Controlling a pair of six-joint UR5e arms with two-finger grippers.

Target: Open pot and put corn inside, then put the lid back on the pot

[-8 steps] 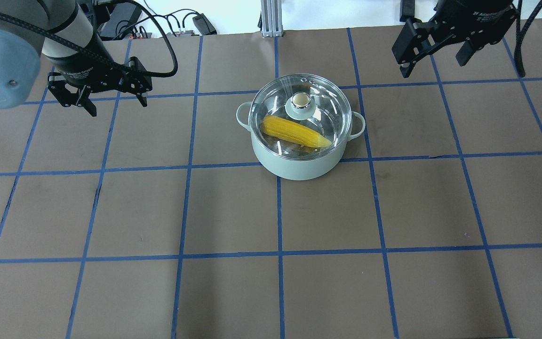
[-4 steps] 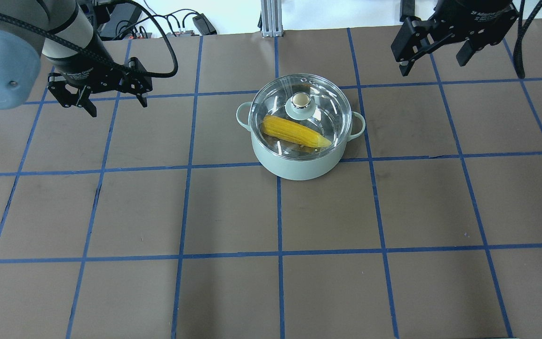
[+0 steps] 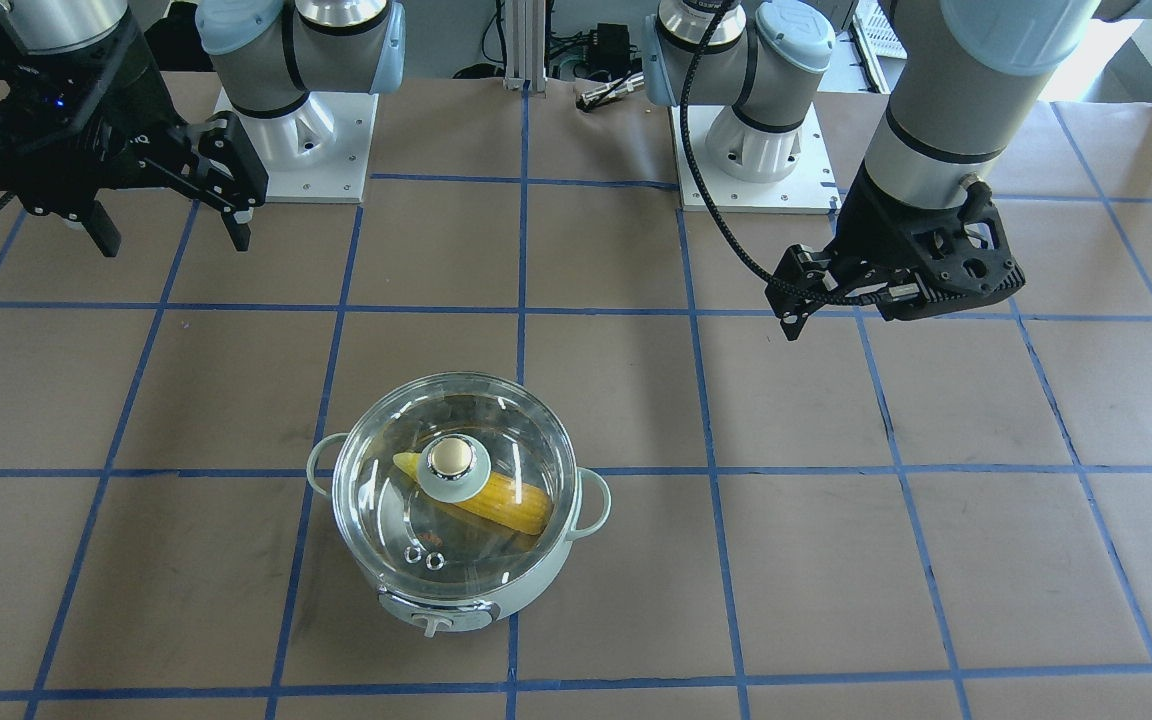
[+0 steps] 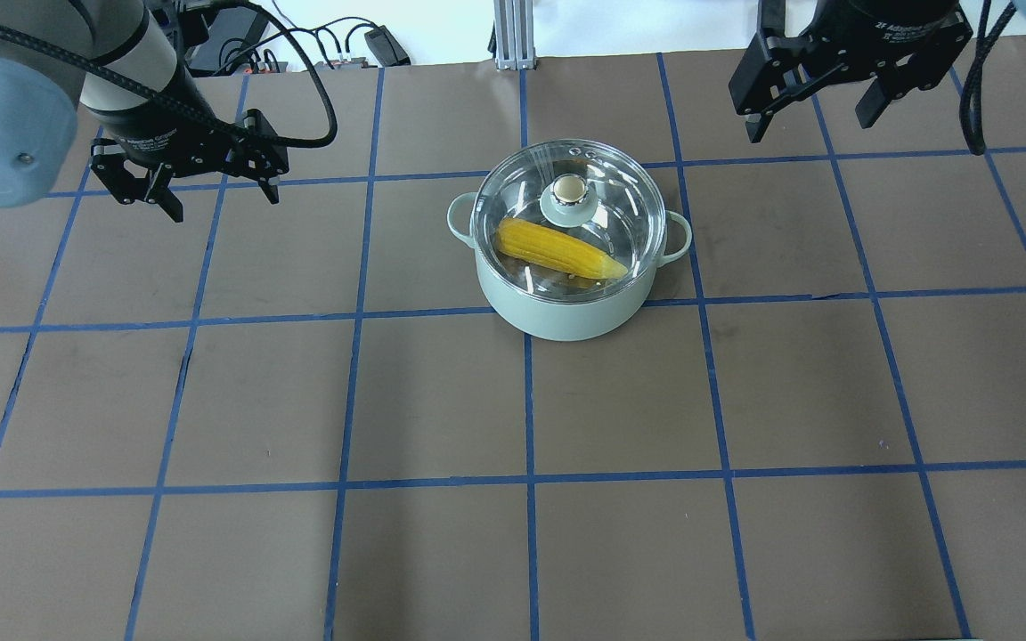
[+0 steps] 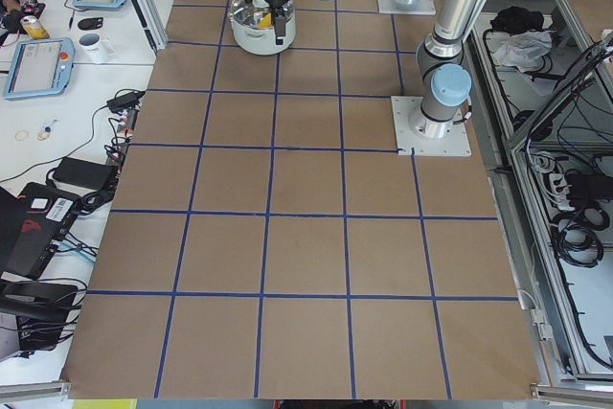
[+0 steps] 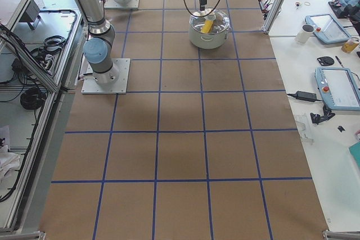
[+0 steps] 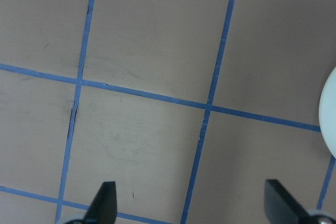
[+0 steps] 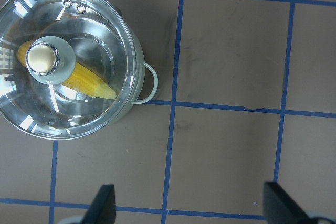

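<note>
In the overhead view, the round pale mint-green electric pot point(image 4: 566, 316) is seen near the middle of the brown paper-covered table point(image 4: 388, 401) with its blue tape grid. The round clear glass lid point(image 4: 569, 191) with a beige-topped knob is seated level on the pot's rim. The bright yellow corn cob point(image 4: 557, 247) is laid slantwise on the steel bottom, flat enough, it is judged, for the lid to close over it. The black two-finger left gripper point(image 4: 223, 203) is held well apart from the pot on the robot's left, fingers spread with nothing between them. The right gripper point(image 4: 807, 129) is held likewise off the pot's other side, spread and empty. Nothing is gripped, it is judged, because every step looks done. In the front-facing view the same is shown, with the pot's dial turned away from the robot. In the two side views the nearer arm's gripper falls across or just above the pot in the line of sight, and no finger state can be told there. In the left wrist view only table paper is framed between the parted fingertips, with a pale curved edge, probably the pot, at the side. In the right wrist view the lidded pot is seen clear of the parted fingertips, the cob lying under the knob.
</note>
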